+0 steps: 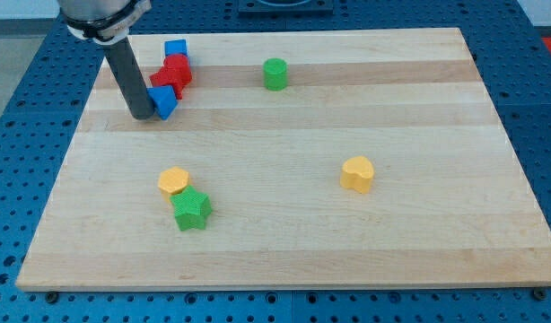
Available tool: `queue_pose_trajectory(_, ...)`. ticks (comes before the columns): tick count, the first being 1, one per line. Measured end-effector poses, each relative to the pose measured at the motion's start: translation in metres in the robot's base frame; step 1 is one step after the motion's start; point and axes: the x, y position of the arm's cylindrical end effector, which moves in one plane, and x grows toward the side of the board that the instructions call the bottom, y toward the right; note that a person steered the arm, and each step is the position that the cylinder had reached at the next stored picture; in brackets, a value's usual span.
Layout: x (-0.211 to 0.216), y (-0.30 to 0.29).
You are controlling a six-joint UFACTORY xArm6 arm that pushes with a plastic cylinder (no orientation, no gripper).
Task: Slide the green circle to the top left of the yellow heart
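The green circle [275,74] stands near the view's top, a little left of the middle. The yellow heart [357,173] lies to the right of the middle, well below and to the right of the green circle. My tip [141,115] rests on the board at the upper left, touching or almost touching the left side of a blue block [163,101]. The tip is far to the left of the green circle.
A red block cluster [174,74] and another blue block [175,48] sit just above the tip. A yellow hexagon [173,181] and a green star [191,210] lie together at the lower left. The wooden board [284,260] ends at blue perforated table.
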Motion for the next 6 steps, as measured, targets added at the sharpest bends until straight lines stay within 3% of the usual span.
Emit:
queue_pose_trajectory(2, 0.013, -0.038)
queue_pose_trajectory(3, 0.075, -0.014)
queue_pose_trajectory(4, 0.093, 0.105)
queue_pose_trajectory(5, 0.079, 0.227)
queue_pose_trajectory(6, 0.063, 0.295)
